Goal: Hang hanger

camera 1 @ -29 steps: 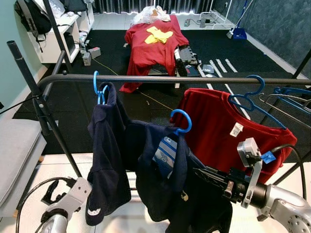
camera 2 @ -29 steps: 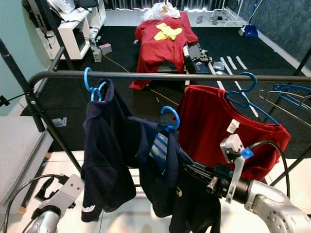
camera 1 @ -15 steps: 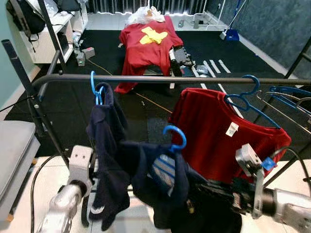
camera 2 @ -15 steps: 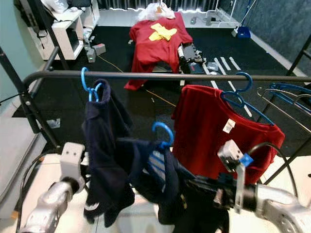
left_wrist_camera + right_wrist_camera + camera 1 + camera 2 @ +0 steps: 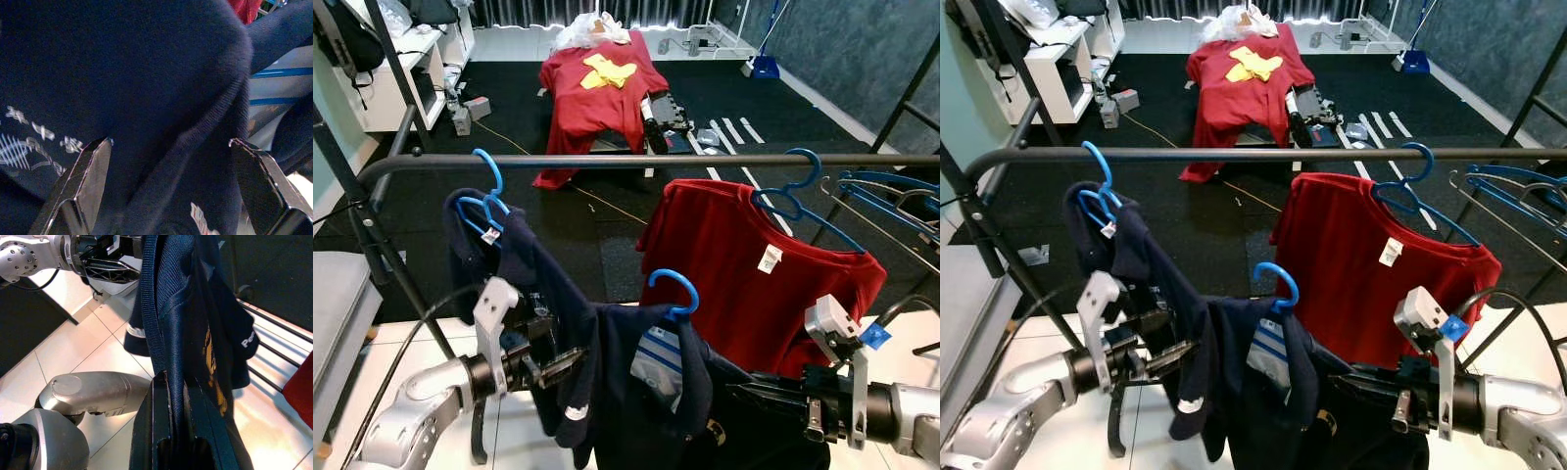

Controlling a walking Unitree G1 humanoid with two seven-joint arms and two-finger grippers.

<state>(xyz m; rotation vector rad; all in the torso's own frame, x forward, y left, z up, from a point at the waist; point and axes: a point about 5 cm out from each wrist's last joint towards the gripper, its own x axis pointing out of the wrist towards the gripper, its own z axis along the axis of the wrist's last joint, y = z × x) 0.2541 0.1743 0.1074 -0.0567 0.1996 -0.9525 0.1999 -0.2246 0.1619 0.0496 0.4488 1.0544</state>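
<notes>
The right gripper (image 5: 168, 406) is clamping its 2 fingers tight on the navy shirt (image 5: 636, 392), holding its blue hanger (image 5: 674, 290) below the rail (image 5: 656, 162), not yet hooked. The left gripper (image 5: 558, 364), which was hanging low a second ago, is now pressing in with fingers (image 5: 85, 181) spread wide around a fold of the navy shirt already hung, closing on nothing. It seems to be pushing that shirt aside. Farther back, a red shirt (image 5: 754, 274) is hanging on the rail.
</notes>
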